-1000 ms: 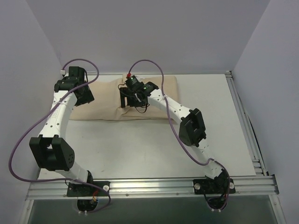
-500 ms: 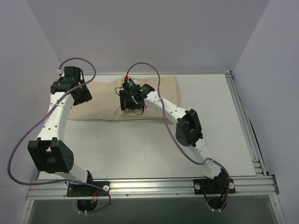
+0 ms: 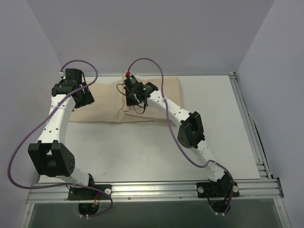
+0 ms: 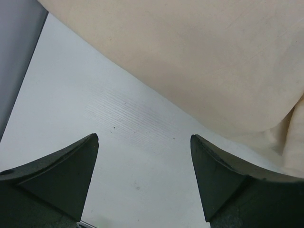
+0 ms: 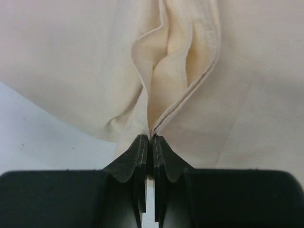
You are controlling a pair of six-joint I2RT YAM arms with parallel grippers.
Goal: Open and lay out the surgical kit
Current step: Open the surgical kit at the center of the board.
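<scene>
Count: two grippers, one beige cloth wrap (image 3: 105,112). Left gripper (image 4: 145,137), upper left: jaws wide apart over white table (image 3: 142,147). Right gripper (image 5: 151,137), upper centre: pinched on a raised wrap fold. Wrap lies at table's far edge. Lavender walls (image 3: 152,33) behind.

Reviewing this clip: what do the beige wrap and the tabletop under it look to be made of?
The wrap: woven cloth, likely cotton, matte beige; it creases softly and shows a stitched hem where the right pincer pinches a fold. The tabletop: hard, smooth white sheet, perhaps laminate or painted metal; faint fine scratch lines.
</scene>
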